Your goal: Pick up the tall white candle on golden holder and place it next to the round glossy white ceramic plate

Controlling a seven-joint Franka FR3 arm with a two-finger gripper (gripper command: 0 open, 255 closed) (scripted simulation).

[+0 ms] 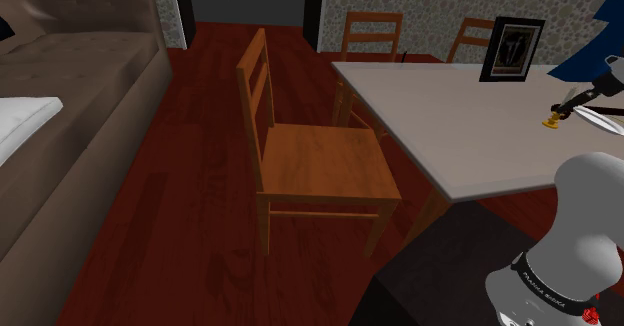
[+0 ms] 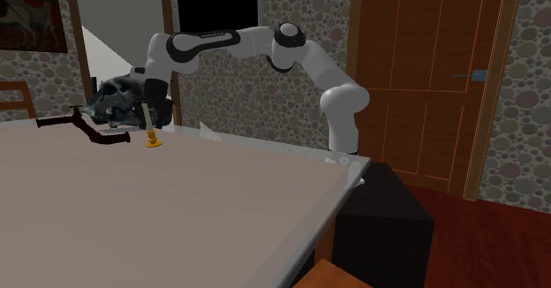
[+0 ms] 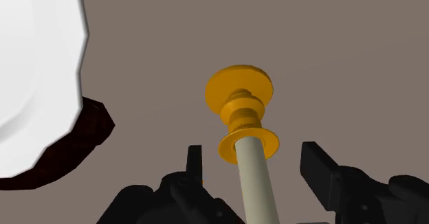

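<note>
A tall pale candle in a golden holder stands with its base on the grey table, close to the round white plate. My gripper is open, one black finger on each side of the candle shaft, neither touching it. In the shoulder view the candle sits at the table's right end beside the plate's rim, with the gripper above it. In the second exterior view the candle and gripper are at the table's far left.
A dark red-brown object lies partly under the plate. A framed picture stands at the table's back, a blue shape behind the gripper. A grey skull-like object sits near the candle. Wooden chairs and a sofa flank the table.
</note>
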